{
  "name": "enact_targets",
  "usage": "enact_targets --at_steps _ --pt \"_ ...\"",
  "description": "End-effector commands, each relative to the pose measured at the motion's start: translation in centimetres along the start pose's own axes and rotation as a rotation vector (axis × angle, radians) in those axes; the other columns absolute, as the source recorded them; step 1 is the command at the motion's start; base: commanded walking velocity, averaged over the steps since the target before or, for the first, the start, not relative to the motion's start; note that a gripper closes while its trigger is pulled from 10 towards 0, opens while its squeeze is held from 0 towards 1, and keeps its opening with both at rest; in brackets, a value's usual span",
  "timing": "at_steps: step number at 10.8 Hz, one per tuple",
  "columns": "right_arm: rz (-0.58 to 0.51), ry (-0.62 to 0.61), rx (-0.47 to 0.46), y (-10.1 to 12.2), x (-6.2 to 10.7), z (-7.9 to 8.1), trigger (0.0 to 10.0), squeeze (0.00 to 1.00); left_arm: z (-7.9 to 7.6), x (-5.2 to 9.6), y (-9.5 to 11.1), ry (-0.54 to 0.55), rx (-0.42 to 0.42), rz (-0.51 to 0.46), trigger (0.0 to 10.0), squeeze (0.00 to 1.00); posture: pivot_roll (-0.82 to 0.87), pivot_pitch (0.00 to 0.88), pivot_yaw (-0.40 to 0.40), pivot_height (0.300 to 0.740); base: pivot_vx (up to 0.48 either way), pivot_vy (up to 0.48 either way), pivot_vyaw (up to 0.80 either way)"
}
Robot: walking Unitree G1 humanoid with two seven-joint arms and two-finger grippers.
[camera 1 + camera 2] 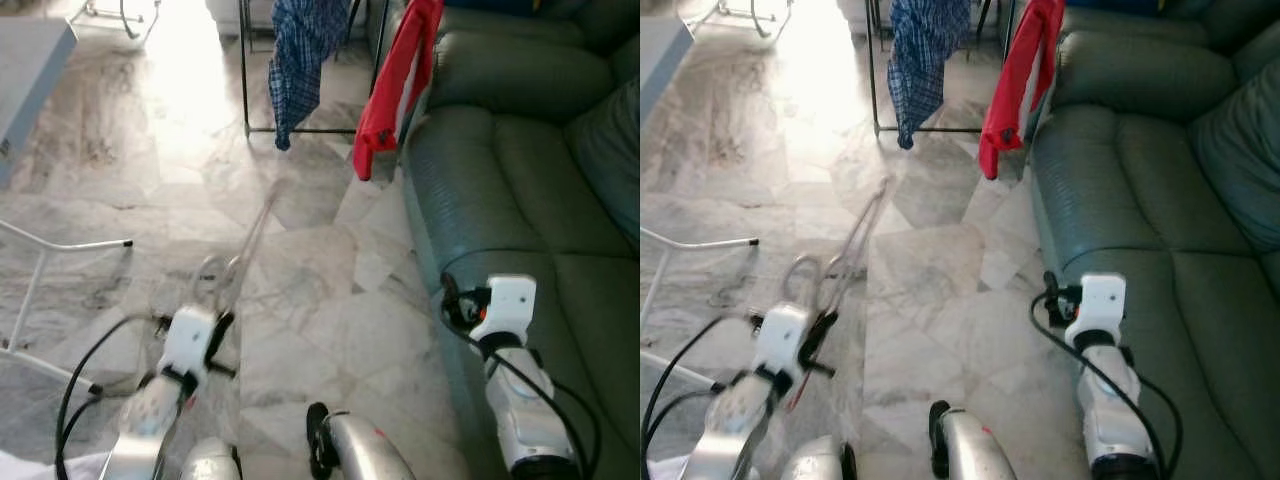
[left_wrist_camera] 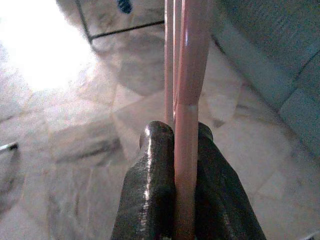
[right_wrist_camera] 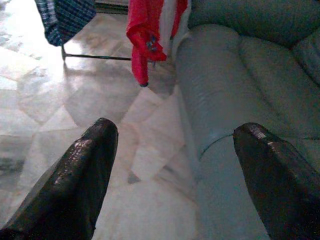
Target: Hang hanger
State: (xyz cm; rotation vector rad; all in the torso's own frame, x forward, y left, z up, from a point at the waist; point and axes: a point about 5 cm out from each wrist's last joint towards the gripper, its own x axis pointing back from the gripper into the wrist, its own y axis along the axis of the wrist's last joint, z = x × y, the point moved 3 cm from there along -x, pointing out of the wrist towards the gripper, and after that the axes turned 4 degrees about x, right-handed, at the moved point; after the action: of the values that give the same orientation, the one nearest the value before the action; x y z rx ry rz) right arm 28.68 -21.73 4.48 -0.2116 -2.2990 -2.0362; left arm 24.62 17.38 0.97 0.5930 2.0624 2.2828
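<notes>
Nearest to you, your left gripper (image 2: pixel 186 150) is clamped on the pink hanger (image 2: pixel 187 75); the wrist view shows both black fingers (image 2: pixel 150 190) pressed against its thin bars. From the head camera the hanger (image 1: pixel 245 250) sticks out forward and up from that gripper (image 1: pixel 222 300) over the marble floor (image 1: pixel 310 300), blurred, with its hook end hard to make out. On your right, your right gripper (image 3: pixel 175 165) is spread wide and grips nothing, its fingers (image 3: pixel 80 170) apart, with the floor and the front edge of the green sofa (image 3: pixel 225 85) between them. That arm's white wrist (image 1: pixel 505 305) hangs just beside the sofa's front (image 1: pixel 520 170). To your left, a white metal frame (image 1: pixel 40 250) stands on the floor. Farther on, a red garment (image 1: pixel 395 85) hangs near the sofa's arm, and just left of it a blue checked shirt (image 1: pixel 300 55) hangs on a black rack (image 1: pixel 245 80). Bright light washes out the floor to the left of the rack.
</notes>
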Motion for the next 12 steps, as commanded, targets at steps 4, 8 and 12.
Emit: enact_targets --at_steps 4,8,12 --pt "-0.033 -0.015 0.008 0.56 0.45 -0.11 10.0 0.0 -0.62 0.18 0.69 0.009 0.012 -0.022 10.0 0.0 0.01 0.179 -0.068 0.74 -0.065 0.0 0.0" --pt "-0.023 -0.027 0.007 0.52 0.64 -0.3 10.0 0.0 -0.71 0.15 0.75 -0.003 0.012 -0.009 10.0 0.0 0.01 0.187 -0.065 0.74 -0.336 0.0 0.0" --pt "-0.014 -0.029 0.004 0.44 0.52 -0.19 10.0 0.0 -0.77 0.07 0.58 -0.006 0.008 0.005 10.0 0.0 0.01 0.184 -0.066 0.74 -0.378 0.0 0.0"
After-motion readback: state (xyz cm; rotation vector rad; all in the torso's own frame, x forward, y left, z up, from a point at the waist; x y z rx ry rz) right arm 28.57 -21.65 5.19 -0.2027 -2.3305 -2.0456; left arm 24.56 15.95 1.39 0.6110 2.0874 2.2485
